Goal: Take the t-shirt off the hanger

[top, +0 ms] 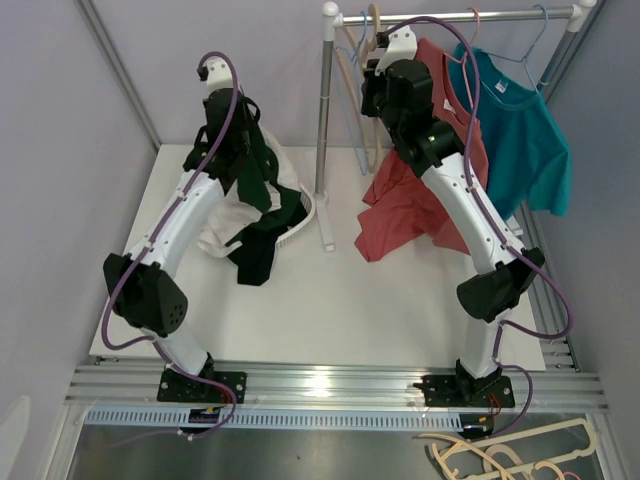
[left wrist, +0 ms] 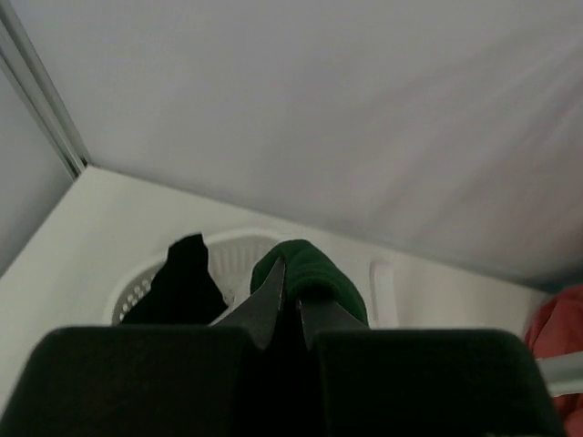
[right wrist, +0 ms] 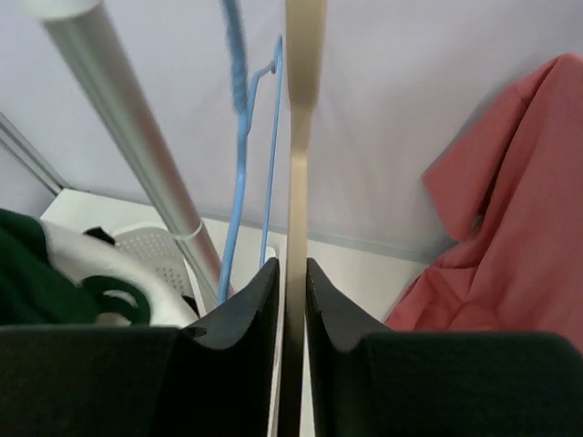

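Note:
A red t-shirt (top: 410, 200) hangs crumpled beside my right arm under the rack's rail (top: 460, 16). A pink hanger on the rail holds its top. In the right wrist view the red t-shirt (right wrist: 510, 228) lies to the right of a beige hanger (right wrist: 301, 137). My right gripper (right wrist: 292, 273) is shut on this bare hanger bar, high at the rail's left end (top: 378, 55). My left gripper (left wrist: 291, 291) is shut on a dark green t-shirt (left wrist: 319, 273), held above the white basket (left wrist: 232, 250).
A teal t-shirt (top: 525, 130) hangs on a blue hanger at the rail's right end. Another blue hanger (right wrist: 239, 137) and the rack's metal pole (right wrist: 127, 127) stand just left of my right fingers. Black and white clothes (top: 250, 240) spill from the basket. Loose hangers (top: 510, 455) lie below the table's front.

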`<state>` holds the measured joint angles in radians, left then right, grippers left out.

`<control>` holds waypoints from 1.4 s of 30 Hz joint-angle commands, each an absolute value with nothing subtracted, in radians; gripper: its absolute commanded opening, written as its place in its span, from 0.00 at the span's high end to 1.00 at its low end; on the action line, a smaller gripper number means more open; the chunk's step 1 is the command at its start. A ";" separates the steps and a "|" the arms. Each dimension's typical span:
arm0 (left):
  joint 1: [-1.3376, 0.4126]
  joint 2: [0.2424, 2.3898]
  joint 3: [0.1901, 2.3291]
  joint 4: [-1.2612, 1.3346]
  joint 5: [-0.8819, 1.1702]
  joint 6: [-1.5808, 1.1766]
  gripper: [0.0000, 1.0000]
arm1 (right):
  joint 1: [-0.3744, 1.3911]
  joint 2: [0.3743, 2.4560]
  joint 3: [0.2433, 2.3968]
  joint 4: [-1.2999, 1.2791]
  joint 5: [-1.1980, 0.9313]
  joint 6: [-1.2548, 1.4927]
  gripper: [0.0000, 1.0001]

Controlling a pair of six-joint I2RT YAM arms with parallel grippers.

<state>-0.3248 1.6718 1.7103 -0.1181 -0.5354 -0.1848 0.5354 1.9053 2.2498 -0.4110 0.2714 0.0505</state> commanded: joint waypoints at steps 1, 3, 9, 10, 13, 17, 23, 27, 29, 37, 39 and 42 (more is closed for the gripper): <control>-0.296 1.721 1.694 -0.248 -0.463 -0.340 0.99 | 0.560 1.859 2.224 -0.476 0.255 0.034 0.78; -0.267 1.764 1.686 -0.291 -0.369 -0.403 0.99 | 0.560 1.839 2.214 -0.474 0.271 0.028 0.76; -0.164 1.847 1.692 -0.423 -0.128 -0.604 0.99 | 0.549 1.790 2.207 -0.489 0.318 0.003 0.71; -0.155 1.844 1.674 -0.422 -0.111 -0.632 0.99 | 0.548 1.786 2.217 -0.497 0.324 0.003 0.71; -0.141 1.839 1.648 -0.426 -0.106 -0.656 0.91 | 0.535 1.749 2.227 -0.525 0.337 0.003 0.64; -0.129 1.848 1.602 -0.416 -0.089 -0.683 0.79 | 0.522 1.681 2.253 -0.590 0.325 0.020 0.54; -0.072 1.940 1.513 -0.356 0.104 -0.775 0.81 | 0.496 1.543 2.240 -0.611 0.333 0.023 0.48; -0.069 2.008 1.509 -0.334 0.176 -0.779 0.78 | 0.434 1.516 2.241 -0.637 0.371 0.011 0.48; -0.069 2.020 1.511 -0.334 0.175 -0.781 0.77 | 0.387 1.519 2.237 -0.656 0.376 0.009 0.48; -0.081 1.947 1.588 -0.414 0.112 -0.706 0.54 | 0.241 1.626 2.345 -0.764 0.236 0.044 0.50; -0.095 1.901 1.598 -0.423 0.062 -0.652 0.01 | 0.229 1.678 2.387 -0.790 0.215 0.034 0.49; -0.115 1.812 1.617 -0.439 -0.041 -0.595 0.01 | 0.197 1.710 2.392 -0.781 0.149 0.037 0.48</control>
<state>-0.0975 1.9465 1.5616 -0.3901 0.0731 -0.6823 0.2207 1.6901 2.3516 -0.7490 0.2375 0.0341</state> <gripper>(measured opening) 0.989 0.511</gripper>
